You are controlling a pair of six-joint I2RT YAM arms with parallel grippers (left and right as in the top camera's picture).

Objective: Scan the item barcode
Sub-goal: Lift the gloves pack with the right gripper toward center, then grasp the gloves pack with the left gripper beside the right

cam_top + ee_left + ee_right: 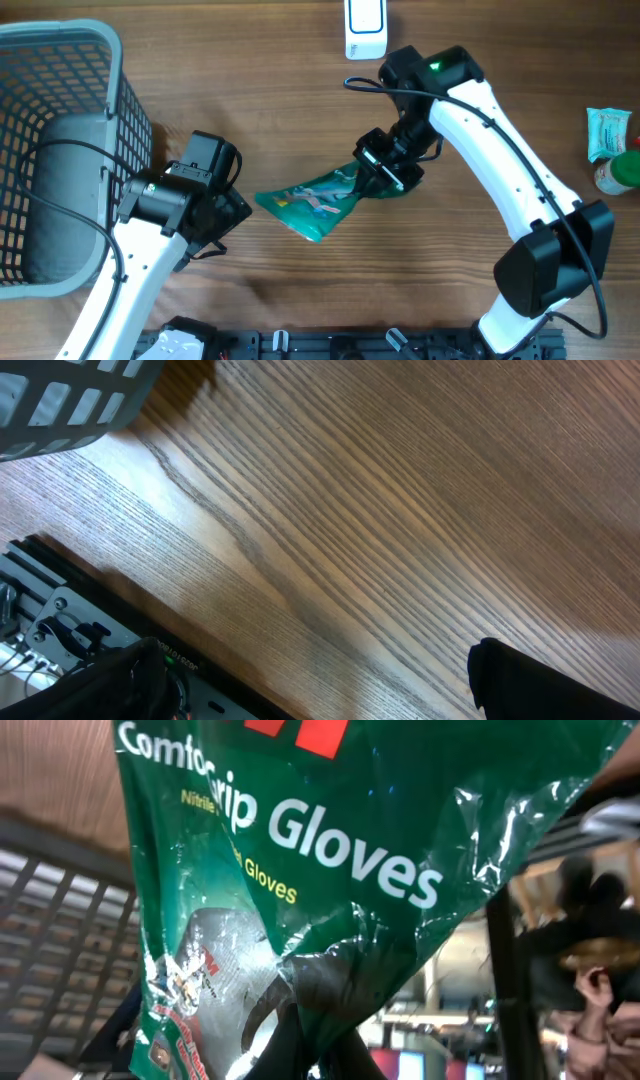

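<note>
Only 1 glove pkt [312,205], in R hand [383,178].

Green glove packet [312,205] with white lettering, grey mesh basket [62,32], brown wood-grain table [280,100]

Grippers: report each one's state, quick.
Left gripper: open, holding nothing.
Right gripper: shut on the glove packet.

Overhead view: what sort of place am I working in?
Probably a mock shop checkout on a wooden table: a grey basket, a white scanner-like unit at the far edge, and a retail glove packet in the right gripper.
</note>
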